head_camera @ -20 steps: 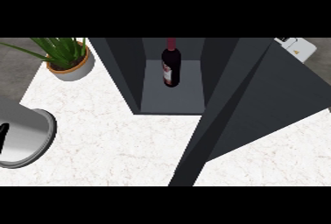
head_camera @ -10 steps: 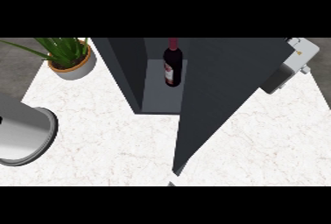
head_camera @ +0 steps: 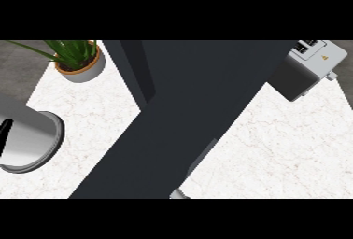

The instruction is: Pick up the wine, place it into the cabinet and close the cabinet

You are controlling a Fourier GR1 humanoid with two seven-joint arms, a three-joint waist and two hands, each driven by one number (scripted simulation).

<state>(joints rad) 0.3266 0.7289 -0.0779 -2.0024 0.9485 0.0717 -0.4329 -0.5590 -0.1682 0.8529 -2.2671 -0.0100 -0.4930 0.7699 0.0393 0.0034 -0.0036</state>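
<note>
Dark cabinet (head_camera: 207, 84) fills the middle of the bench (head_camera: 276, 149), its door (head_camera: 158, 154) swung across the front, so the wine is hidden. Potted plant (head_camera: 77, 60) at back left. Neither hand shows, so their state can't be told.

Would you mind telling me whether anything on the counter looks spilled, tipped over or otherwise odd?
Nothing stands out. The potted plant stands upright, the toaster sits square at the right, and the marble counter shows no spill. The dark cabinet door hides the cabinet's inside.
</note>
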